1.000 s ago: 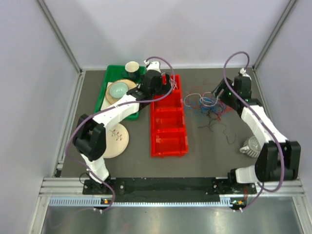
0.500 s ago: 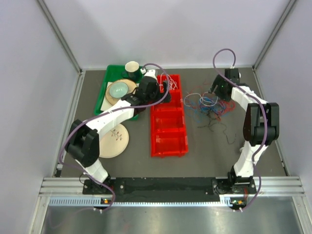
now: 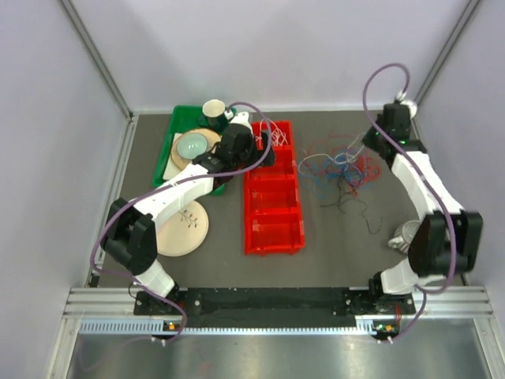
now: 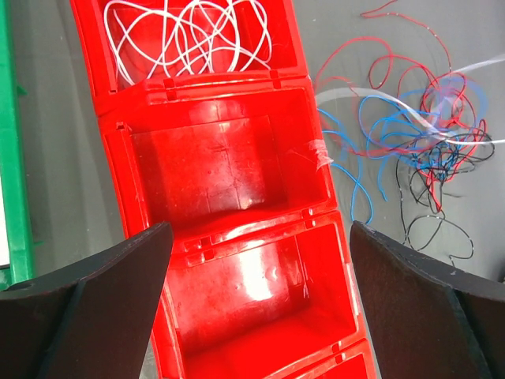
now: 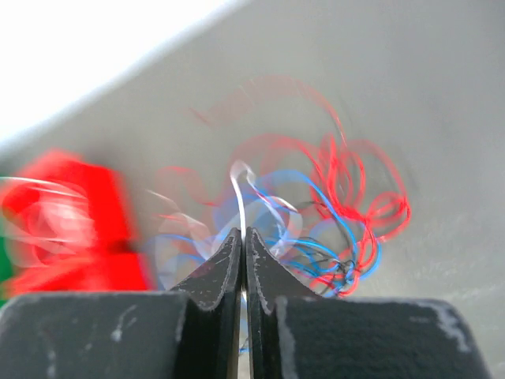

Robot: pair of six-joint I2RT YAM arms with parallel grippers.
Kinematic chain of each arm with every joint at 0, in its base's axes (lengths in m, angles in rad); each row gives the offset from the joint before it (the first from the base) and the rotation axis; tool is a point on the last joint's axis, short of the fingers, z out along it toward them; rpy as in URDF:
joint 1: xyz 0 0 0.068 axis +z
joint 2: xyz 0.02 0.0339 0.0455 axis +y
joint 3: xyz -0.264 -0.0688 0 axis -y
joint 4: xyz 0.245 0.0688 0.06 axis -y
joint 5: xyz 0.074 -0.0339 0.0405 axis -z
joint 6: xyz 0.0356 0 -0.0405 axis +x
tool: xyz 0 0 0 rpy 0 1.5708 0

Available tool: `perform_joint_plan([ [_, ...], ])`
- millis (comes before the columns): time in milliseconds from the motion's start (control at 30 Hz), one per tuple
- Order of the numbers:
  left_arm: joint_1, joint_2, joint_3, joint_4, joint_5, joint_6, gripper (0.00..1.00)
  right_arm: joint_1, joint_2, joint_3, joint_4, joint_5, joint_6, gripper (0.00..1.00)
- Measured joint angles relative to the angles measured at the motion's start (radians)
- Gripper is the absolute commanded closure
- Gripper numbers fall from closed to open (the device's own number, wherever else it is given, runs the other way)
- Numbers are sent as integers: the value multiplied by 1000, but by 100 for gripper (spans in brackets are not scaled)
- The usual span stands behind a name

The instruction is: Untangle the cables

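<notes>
Cables [image 3: 341, 167]: a loose tangle of red, blue, black and white strands on the dark counter [image 3: 316, 241]. It lies just ahead of and below the right gripper [image 5: 243, 234], with the red loops mostly off to its right in the wrist view. Right gripper: fingers pressed together, with a white cable [image 5: 239, 185] pinched between the tips and running up out of the tangle; this view is blurred. Left gripper [image 4: 256, 237]: fingers wide apart, hovering over the red compartment tray [image 4: 221, 174]. The compartment ahead of it holds coiled white wires [image 4: 189, 35]. The tangle sits to that gripper's right, off the tray, on the counter.
</notes>
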Motion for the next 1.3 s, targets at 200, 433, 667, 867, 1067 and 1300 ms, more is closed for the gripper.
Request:
perform_joint_plan([
  [200, 3, 1, 23, -5, 0, 5, 1, 0, -365, 83, -9, -23, -24, 100],
  [433, 21, 1, 32, -5, 12, 5, 1, 0, -521, 329, -15, -79, -40, 100],
  [667, 28, 1, 36, -4, 32, 16, 1, 0, -558, 380, -25, -106, -38, 100],
  [867, 24, -1, 2, 117, 298, 82, 1, 0, -547, 327, -43, -135, -21, 100],
  [1067, -82, 20, -47, 294, 480, 159, 3, 0, -514, 303, -84, -148, -10, 100],
  [1300, -161, 188, -53, 576, 484, 178, 3, 0, -514, 303, -82, -167, 3, 100],
])
